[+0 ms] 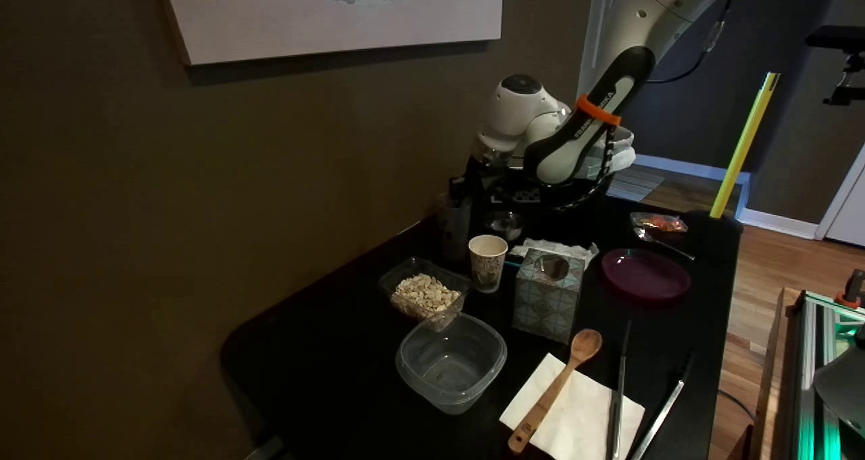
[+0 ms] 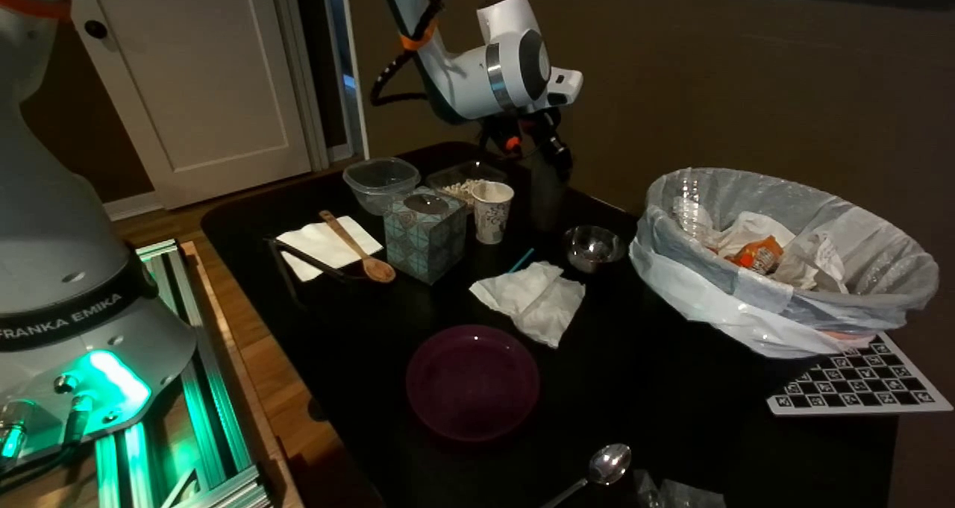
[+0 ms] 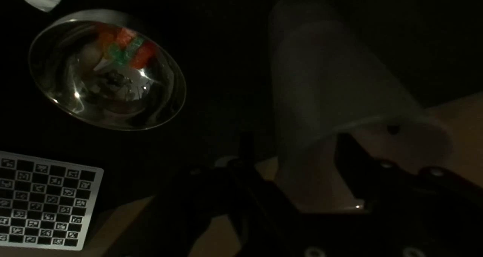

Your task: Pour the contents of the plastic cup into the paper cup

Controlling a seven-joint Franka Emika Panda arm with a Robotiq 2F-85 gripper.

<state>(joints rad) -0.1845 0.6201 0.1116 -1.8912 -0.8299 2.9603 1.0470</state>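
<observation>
The plastic cup, a dim see-through tumbler, stands upright near the wall in both exterior views [image 1: 454,227] [image 2: 548,198]. It also shows in the wrist view [image 3: 313,72], and its contents cannot be made out. My gripper [image 2: 536,159] is at its rim. In the wrist view the fingers [image 3: 296,142] are spread apart. The right fingertip appears inside the cup's mouth and the left one is outside, with a gap to the wall. The white paper cup [image 1: 486,264] [image 2: 492,213] stands upright close by in both exterior views. It is out of the wrist view.
A shiny bowl [image 2: 593,248] with colourful bits, a tissue box [image 1: 549,294] and a tub of pale flakes [image 1: 427,296] stand near the cups. An empty clear tub [image 1: 451,365] is farther along. A lined bin [image 2: 783,299] and the wall [image 1: 304,176] border the area.
</observation>
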